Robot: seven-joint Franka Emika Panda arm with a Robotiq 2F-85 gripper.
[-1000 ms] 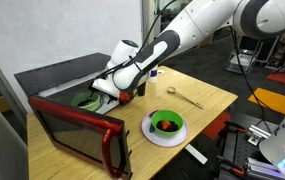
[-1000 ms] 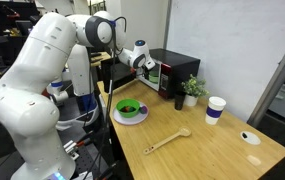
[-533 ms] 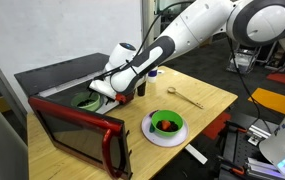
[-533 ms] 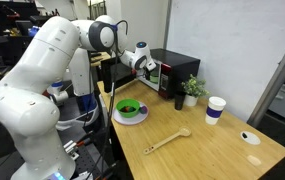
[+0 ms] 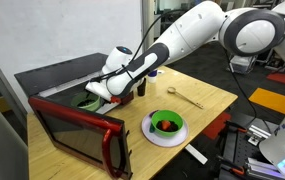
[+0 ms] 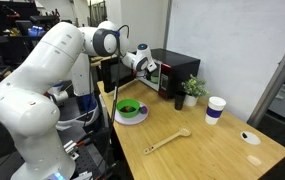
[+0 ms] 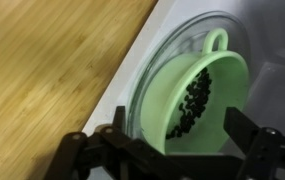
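The gripper (image 7: 172,152) stands fully open and holds nothing. Its two fingers (image 7: 90,150) flank the near side of the green cup (image 7: 197,95) without touching it. The cup sits on the glass turntable (image 7: 147,85) inside the microwave (image 5: 62,75), whose red-framed door (image 5: 77,132) stands open over the tabletop (image 5: 207,105).

The cup carries small dark pieces, so a good grasp, as I judge it, keeps the cup upright. Bring the fingers level to either side of its wall, just below the rim, and leave the loop handle (image 7: 214,40) on the far side free. Centre the cup between the fingers before closing, so that neither finger shoves it across the smooth glass first. The opening looks tight, so the wrist should keep off the microwave's frame and the door.

The green bowl (image 5: 166,124) on its white plate (image 5: 150,136) lies well apart.
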